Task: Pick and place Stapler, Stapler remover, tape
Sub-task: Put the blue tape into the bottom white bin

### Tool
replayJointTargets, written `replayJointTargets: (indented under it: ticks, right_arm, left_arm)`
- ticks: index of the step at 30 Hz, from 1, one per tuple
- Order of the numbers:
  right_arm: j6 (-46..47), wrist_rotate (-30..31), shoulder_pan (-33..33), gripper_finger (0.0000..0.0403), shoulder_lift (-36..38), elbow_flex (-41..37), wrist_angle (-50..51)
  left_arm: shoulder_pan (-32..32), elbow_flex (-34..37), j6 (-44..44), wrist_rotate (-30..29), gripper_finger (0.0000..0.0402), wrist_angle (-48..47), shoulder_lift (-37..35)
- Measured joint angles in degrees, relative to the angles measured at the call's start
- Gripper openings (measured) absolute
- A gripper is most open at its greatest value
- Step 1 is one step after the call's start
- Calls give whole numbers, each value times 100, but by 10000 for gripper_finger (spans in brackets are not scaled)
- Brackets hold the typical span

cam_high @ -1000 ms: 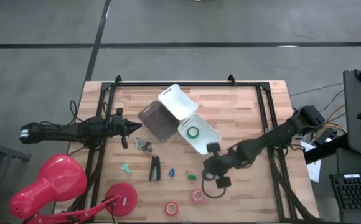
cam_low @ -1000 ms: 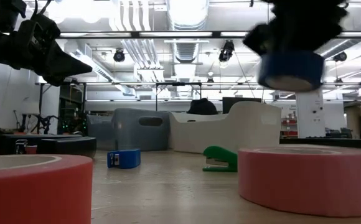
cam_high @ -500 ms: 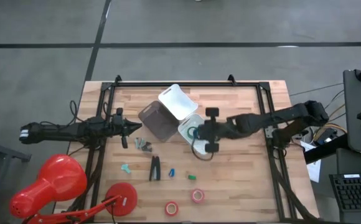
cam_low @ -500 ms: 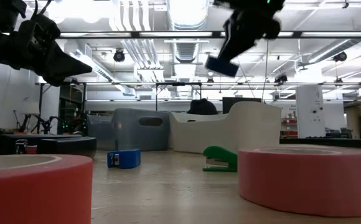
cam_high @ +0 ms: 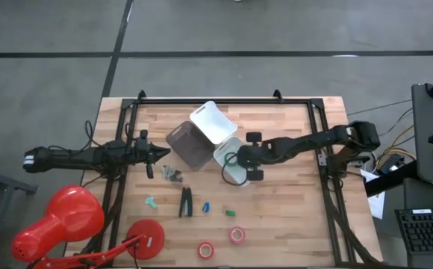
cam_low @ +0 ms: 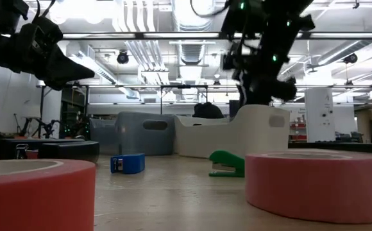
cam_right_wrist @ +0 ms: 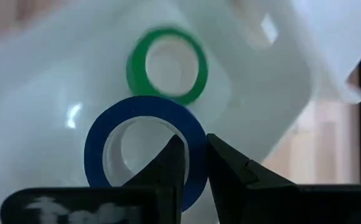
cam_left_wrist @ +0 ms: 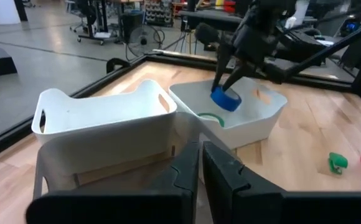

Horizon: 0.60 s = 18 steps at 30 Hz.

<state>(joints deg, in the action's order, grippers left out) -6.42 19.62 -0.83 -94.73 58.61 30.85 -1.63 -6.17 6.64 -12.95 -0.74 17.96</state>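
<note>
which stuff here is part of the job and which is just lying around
Job:
- blue tape, held by right tool over white bin
- green tape, in that bin
- red tape
- pink tape
- stapler

Lying about:
- grey bin
- red lamp
- left tool, waiting

Green tape (cam_left_wrist: pixel 210 118) half hidden behind the bin wall (cam_left_wrist: pixel 243 127).

A wooden table (cam_high: pixel 291 209) carries bins (cam_high: pixel 213 123), a stapler (cam_high: pixel 187 202) and tape rolls (cam_high: pixel 236 235).
</note>
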Motion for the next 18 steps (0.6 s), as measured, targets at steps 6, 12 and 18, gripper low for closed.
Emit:
replayJointTargets:
  ticks: [6, 12, 18]
  right_arm:
    - [-33, -154, -6, 54, -292, -22, -16]
    - [-129, -460, -6, 54, -377, -2, -15]
    - [-153, -475, -4, 55, -358, -2, -15]
  left_arm:
    - [2, 0, 2, -2, 24, -38, 2]
    - [1, 0, 0, 0, 24, -38, 2]
    - [2, 0, 0, -2, 25, -38, 2]
